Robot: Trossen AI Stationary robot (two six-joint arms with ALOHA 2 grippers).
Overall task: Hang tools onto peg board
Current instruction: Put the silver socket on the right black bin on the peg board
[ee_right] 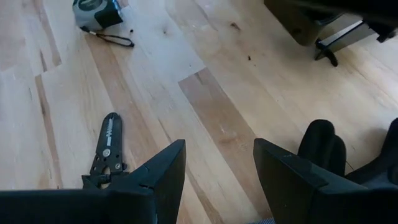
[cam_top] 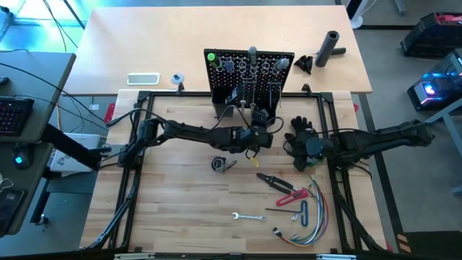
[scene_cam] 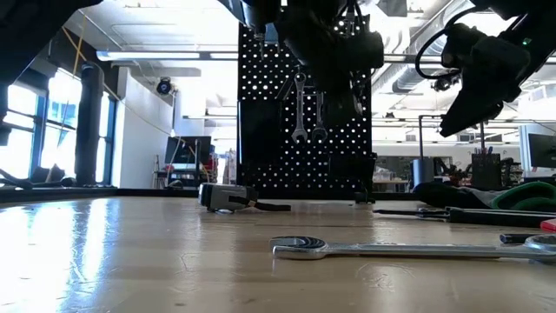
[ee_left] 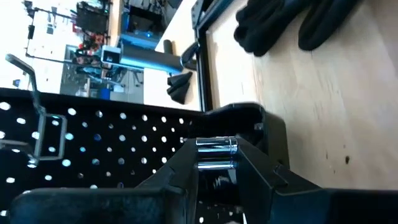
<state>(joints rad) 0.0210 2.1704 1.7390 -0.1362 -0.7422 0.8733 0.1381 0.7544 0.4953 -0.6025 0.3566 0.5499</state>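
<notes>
A silver tool (ee_left: pixel 216 154) is sitting clamped between my left jaws (ee_left: pixel 217 171), right against the peg board (cam_top: pixel 249 72); my right jaws (ee_right: pixel 217 171) are hanging half open, empty, over the counter (cam_top: pixel 180 202) beside the black glove (cam_top: pixel 299 133).

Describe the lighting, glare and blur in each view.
High view: even light, sharp, blue glow at the left edge. Low view: bright windows behind turn the peg board and arms into silhouettes; glare on the table; the near wrench looks soft. Left wrist view: the left gripper is near and blurred. Right wrist view: the right gripper is dark against bright wood.
</notes>
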